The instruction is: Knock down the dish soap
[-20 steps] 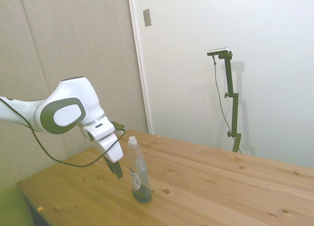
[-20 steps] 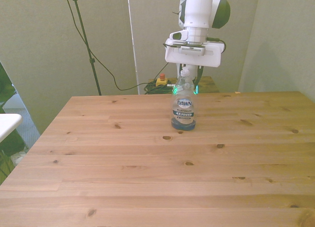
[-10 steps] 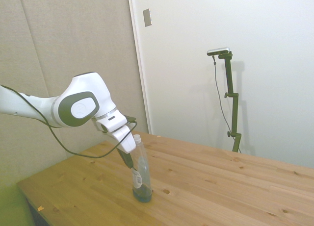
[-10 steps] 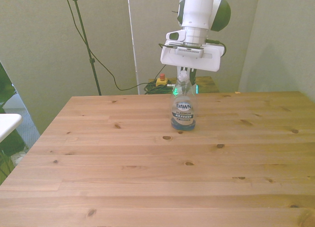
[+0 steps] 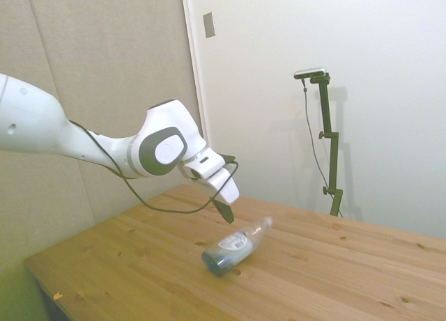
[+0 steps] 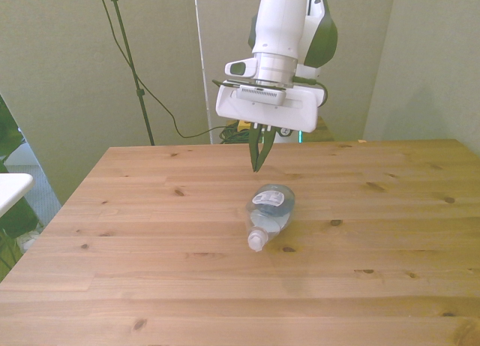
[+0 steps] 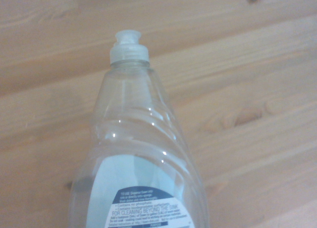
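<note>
The dish soap [image 6: 268, 211] lies on its side on the wooden table [image 6: 150, 256], a clear bottle with a white label, its white cap pointing at the front camera. In the side view the dish soap [image 5: 233, 244] rests with its base toward the table's near edge. The wrist view fills with the dish soap [image 7: 138, 154] seen from close, cap and back label showing. My gripper [image 6: 258, 163] hangs just above and behind the bottle, fingers together and shut on nothing. The side view has the gripper [image 5: 227, 216] a little above the bottle, apart from it.
A red-topped box and a coil of green cable [image 6: 244, 128] lie on a wooden stand behind the table. A white object [image 6: 11, 188] pokes in at the front view's left edge. A black cable loops off my arm.
The bottle stood upright before; it has tipped over toward the front camera and now lies flat. My gripper swept forward over where it stood.
</note>
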Tool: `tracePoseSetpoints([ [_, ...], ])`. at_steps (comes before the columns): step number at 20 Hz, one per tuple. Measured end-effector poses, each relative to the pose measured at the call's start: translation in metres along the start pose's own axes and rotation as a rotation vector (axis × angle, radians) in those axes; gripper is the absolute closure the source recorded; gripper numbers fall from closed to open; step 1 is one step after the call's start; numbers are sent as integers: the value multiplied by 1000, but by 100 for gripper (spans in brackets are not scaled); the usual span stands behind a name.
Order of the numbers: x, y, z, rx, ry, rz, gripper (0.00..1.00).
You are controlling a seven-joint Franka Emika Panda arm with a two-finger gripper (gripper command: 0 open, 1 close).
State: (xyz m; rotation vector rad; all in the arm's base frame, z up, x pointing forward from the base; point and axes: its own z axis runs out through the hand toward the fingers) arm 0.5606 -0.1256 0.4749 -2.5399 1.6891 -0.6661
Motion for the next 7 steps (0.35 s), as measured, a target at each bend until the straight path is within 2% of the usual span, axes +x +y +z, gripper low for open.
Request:
tracePoseSetpoints([
  [4,28,-18,18,35,44,24,100],
  [7,38,-39,47,43,64,45,100],
])
